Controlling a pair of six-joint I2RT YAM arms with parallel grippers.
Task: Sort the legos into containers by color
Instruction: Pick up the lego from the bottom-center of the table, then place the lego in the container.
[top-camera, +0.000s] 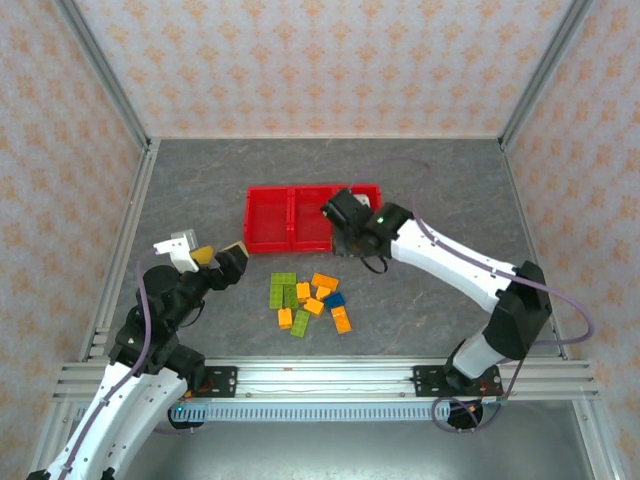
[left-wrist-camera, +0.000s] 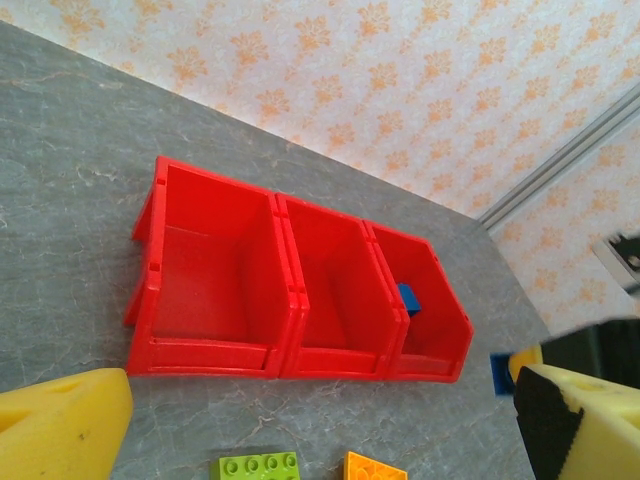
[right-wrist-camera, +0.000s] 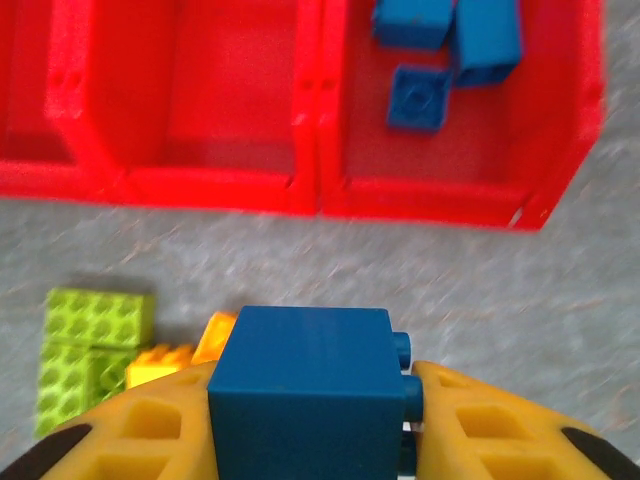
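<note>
My right gripper (right-wrist-camera: 312, 405) is shut on a blue lego (right-wrist-camera: 300, 350), held above the table just in front of the red containers (right-wrist-camera: 420, 205). The right compartment (right-wrist-camera: 560, 110) holds three blue legos (right-wrist-camera: 418, 98); the middle compartment (right-wrist-camera: 230, 90) is bare. In the top view the right gripper (top-camera: 352, 243) hangs at the tray's (top-camera: 268, 222) near right corner. Loose green (top-camera: 283, 290), orange (top-camera: 325, 283) and blue (top-camera: 333, 300) legos lie in a cluster in front of the tray. My left gripper (top-camera: 218, 262) is open to the tray's left, holding nothing.
The left wrist view looks across all three compartments (left-wrist-camera: 210, 350), with a blue lego (left-wrist-camera: 408, 298) in the right one. A green lego (left-wrist-camera: 258, 466) and an orange one (left-wrist-camera: 375, 467) lie on the table in front of the tray. Patterned walls and metal rails enclose the table.
</note>
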